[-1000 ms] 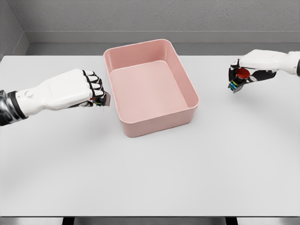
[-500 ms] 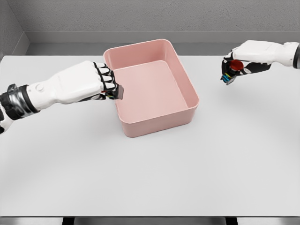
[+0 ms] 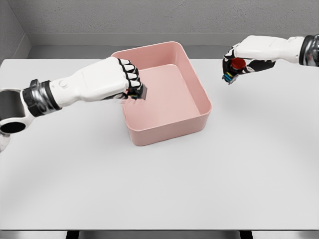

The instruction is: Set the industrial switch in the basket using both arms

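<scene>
The left hand (image 3: 117, 78), curled on a small dark switch (image 3: 139, 92) above the pink plastic basket (image 3: 167, 129), should release low, while the right hand (image 3: 239, 62) pinching the red-buttoned switch (image 3: 234, 68) approaches.

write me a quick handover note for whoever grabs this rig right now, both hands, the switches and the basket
Left hand: curled shut on a small dark switch, held above the pink basket, just inside its left wall.
Right hand: curled shut on a red-button switch, in the air to the right of the basket, outside its rim.
Basket: upright on the white table; the floor that shows is bare.
Done: both switches picked up, left one brought over the basket.
Left: release the left switch inside, bring the right one over the rim and drop it in too.
</scene>
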